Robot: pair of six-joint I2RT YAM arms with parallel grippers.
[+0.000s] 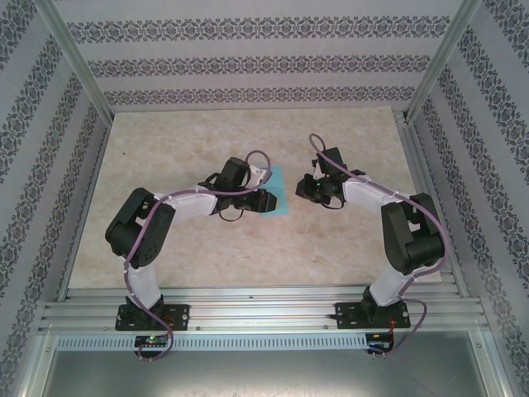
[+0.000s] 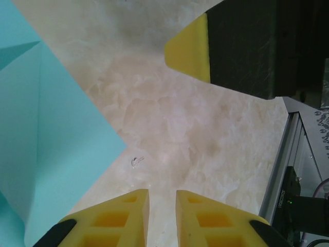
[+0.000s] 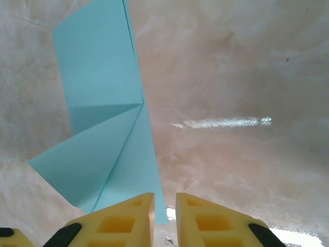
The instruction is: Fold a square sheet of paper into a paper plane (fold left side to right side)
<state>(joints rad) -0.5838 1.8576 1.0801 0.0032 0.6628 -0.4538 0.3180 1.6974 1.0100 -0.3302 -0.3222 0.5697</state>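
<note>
Paper sheet (image 3: 97,87) lies creased on your table (image 1: 182,141). Your left gripper (image 2: 162,206) and right gripper (image 3: 164,206) each show a narrow slit, holding nothing.

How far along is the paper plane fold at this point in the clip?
Done: the turquoise sheet lies on the table, folded over on itself, with a diagonal flap creased at one end. In hand: nothing. The left claw and right claw sit at the paper's edges, slightly parted and empty. Left: more folds, since it is not yet a slim pointed dart.
</note>
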